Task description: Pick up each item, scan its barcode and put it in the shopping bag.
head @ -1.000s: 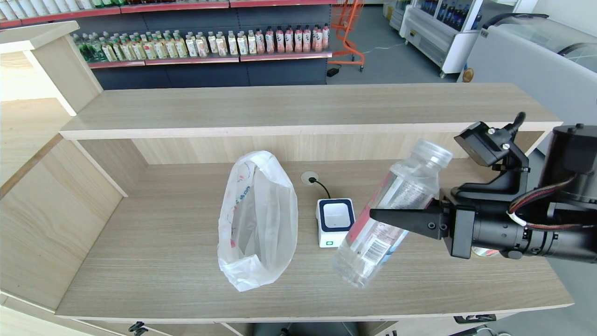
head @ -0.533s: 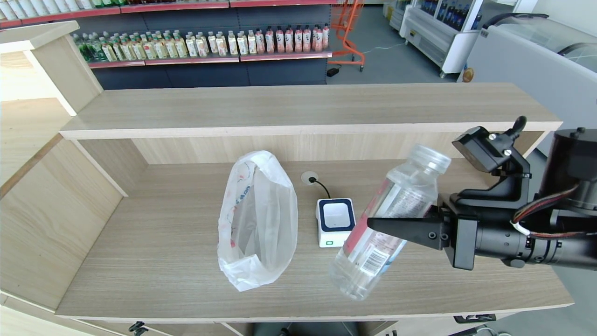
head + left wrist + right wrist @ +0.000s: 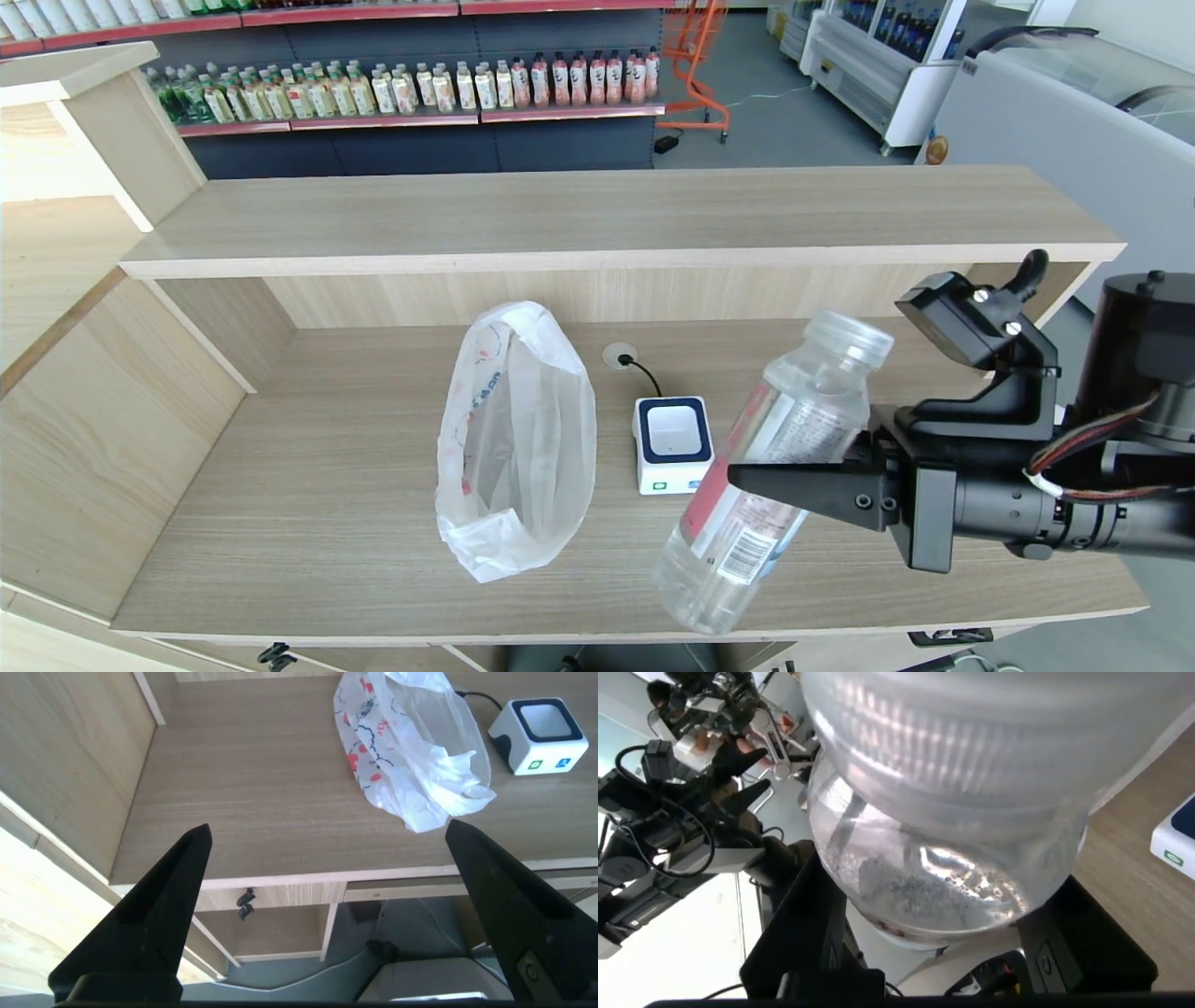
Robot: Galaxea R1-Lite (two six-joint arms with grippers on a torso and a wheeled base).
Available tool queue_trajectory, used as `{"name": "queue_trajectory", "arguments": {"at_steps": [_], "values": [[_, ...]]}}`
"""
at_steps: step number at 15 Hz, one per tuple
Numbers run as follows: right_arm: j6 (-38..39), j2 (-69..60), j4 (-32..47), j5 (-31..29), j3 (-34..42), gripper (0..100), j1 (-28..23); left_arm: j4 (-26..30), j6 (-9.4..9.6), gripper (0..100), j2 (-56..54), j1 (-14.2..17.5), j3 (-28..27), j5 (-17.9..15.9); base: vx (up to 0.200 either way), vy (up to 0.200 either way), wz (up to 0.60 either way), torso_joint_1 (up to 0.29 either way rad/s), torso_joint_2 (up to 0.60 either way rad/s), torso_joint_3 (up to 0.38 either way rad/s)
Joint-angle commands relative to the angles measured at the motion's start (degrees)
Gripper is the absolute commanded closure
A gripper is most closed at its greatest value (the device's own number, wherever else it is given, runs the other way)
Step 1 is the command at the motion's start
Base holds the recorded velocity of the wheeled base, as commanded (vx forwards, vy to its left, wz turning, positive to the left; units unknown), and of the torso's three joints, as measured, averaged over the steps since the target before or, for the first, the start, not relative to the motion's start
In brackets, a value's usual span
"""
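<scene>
Between the fingers of the right claw [image 3: 747, 478] we find the bottle [image 3: 794, 420], a clear plastic one with a red-and-white label. The claw pinches it at mid-body, across the label. One black finger crosses the front of the bottle; the other is hidden behind it. The bottle is tilted: its capped end points up and back toward the claw's wrist, and its base hangs below the claw, over the near edge of the counter [image 3: 308, 523]. The bottle does not touch the counter. A barcode shows on the label just below the finger, facing upward.

Just past the tip of the right claw, on its left side, the scanner [image 3: 672, 443] sits on the counter. It is a small white box with a dark-framed window on top. A black cable [image 3: 644, 373] runs from its rear to a round port in the counter.

Farther left of the right claw, beyond the scanner, the shopping bag [image 3: 513, 439] lies on the counter. It is thin white plastic with red print, its mouth open.

The left claw [image 3: 329, 831] is spread wide and grips nothing. The bag lies ahead of its fingertips, and the scanner sits to the right of the bag.
</scene>
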Motion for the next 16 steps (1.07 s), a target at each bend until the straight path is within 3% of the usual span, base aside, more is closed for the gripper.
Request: {"name": "queue_trajectory", "arguments": {"at_steps": [1, 5, 7, 8, 9, 11, 16], "values": [[-0.1, 0.1, 0.0, 0.0, 0.3, 100, 0.3, 0.0, 0.00, 0, 0.1, 0.0, 0.0, 0.0, 0.000, 0.000, 0.00, 0.000, 0.00, 0.000], [-4.9, 1.5, -0.5, -0.4, 0.2, 100, -1.4, 0.0, 0.00, 0, 0.1, 0.0, 0.0, 0.0, 0.000, 0.000, 0.00, 0.000, 0.00, 0.000], [-17.5, 7.4, -3.0, 0.1, -1.1, 100, -9.4, 0.0, 0.00, 0, 0.1, 0.0, 0.0, 0.0, 0.000, 0.000, 0.00, 0.000, 0.00, 0.000], [-17.5, 7.4, -3.0, 0.1, -1.1, 100, -9.4, 0.0, 0.00, 0, 0.1, 0.0, 0.0, 0.0, 0.000, 0.000, 0.00, 0.000, 0.00, 0.000], [-23.3, 15.1, -12.5, 0.1, -2.6, 100, -13.9, 0.0, 0.00, 0, 0.0, 0.0, 0.0, 0.0, 0.000, 0.000, 0.00, 0.000, 0.00, 0.000], [-28.4, 24.8, -24.0, -0.3, -6.3, 100, -15.8, 0.0, 0.00, 0, 0.0, 0.0, 0.0, 0.0, 0.000, 0.000, 0.00, 0.000, 0.00, 0.000], [-41.8, 38.8, -32.0, 0.1, -16.4, 100, -16.3, 0.0, 0.00, 0, 0.1, 0.0, 0.0, 0.0, 0.000, 0.000, 0.00, 0.000, 0.00, 0.000]]}}
